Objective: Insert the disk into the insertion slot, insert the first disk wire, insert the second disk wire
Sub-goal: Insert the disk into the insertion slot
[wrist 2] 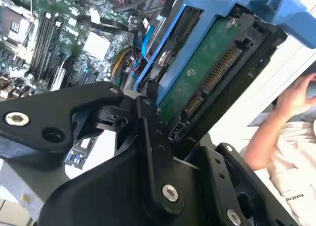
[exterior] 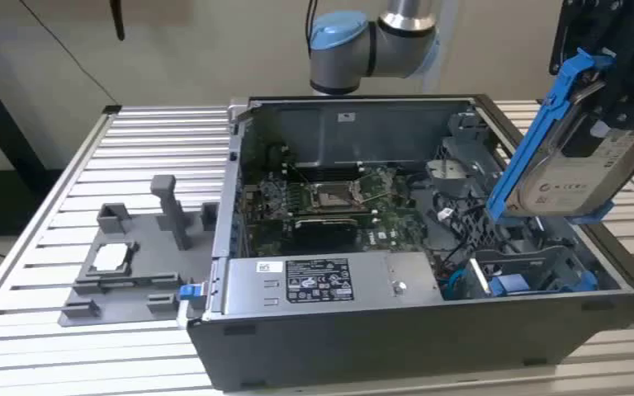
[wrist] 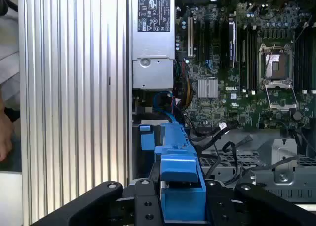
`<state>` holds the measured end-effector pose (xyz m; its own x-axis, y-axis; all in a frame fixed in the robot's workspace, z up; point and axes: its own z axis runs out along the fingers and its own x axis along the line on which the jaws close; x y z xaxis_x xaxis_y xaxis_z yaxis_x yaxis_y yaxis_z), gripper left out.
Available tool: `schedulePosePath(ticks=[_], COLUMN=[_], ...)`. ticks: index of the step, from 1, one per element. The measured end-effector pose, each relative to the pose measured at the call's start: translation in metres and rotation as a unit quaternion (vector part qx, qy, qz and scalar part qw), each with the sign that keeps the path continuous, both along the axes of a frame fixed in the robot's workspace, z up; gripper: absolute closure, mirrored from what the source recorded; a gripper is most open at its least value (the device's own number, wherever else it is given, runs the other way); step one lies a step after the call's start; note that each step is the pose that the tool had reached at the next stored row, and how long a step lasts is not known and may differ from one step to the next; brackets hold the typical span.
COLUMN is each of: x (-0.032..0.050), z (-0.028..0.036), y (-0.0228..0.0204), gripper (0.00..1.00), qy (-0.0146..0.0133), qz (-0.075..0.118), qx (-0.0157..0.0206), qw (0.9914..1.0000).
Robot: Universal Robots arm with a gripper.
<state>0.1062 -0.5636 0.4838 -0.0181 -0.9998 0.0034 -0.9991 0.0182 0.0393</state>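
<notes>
My gripper [exterior: 617, 78] is shut on the disk [exterior: 581, 169], a silver-grey drive with a white label in a blue carrier frame [exterior: 532, 140]. It hangs tilted, nearly on end, above the open computer case at the exterior view's right. The second wrist view shows the disk's green circuit side [wrist 2: 207, 72] and connector, clamped between black fingers [wrist 2: 148, 132]. Below it lies the insertion slot [exterior: 532, 276], a dark metal cage with blue fittings [wrist: 146, 139]. Black and blue cables [exterior: 461, 235] lie beside the cage; I cannot tell which are the disk wires.
The case holds a motherboard with a square CPU socket [exterior: 333, 196] and a grey power supply [exterior: 317, 280]. A grey fixture [exterior: 130, 264] stands on the slatted metal table [exterior: 152, 140] at the exterior view's left. A person's arm [wrist 2: 276, 132] is near the table's edge.
</notes>
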Motion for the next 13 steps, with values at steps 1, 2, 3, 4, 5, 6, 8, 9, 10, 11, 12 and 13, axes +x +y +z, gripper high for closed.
schedulePosePath(ticks=[1,2,3,4,5,6,8,9,10,11,12,13], x=[0.0000,0.0000,0.0000,0.0000,0.0000,0.0000,0.0000,0.0000,0.0000,0.0000,0.0000,0.0000], z=[0.0000,0.0000,0.0000,0.0000,0.0000,0.0000,0.0000,0.0000,0.0000,0.0000,0.0000,-0.0001], y=[0.0000,0.0000,0.0000,0.0000,0.0000,0.0000,0.0000,0.0000,0.0000,0.0000,0.0000,0.0000], gripper=[0.67,0.67,0.67,0.67,0.67,0.67,0.67,0.67,0.67,0.67,0.67,0.67], qy=[0.0000,0.0000,0.0000,0.0000,0.0000,0.0000,0.0000,0.0000,0.0000,0.0000,0.0000,0.0000], qz=[0.000,0.000,0.000,0.000,0.000,0.000,0.000,0.000,0.000,0.000,0.000,0.000], qx=[0.0001,0.0000,0.0000,0.0000,0.0000,0.0000,0.0000,0.0000,0.0000,0.0000,0.0000,-0.0001], qw=[1.00000,1.00000,1.00000,1.00000,1.00000,1.00000,1.00000,1.00000,1.00000,1.00000,1.00000,1.00000])
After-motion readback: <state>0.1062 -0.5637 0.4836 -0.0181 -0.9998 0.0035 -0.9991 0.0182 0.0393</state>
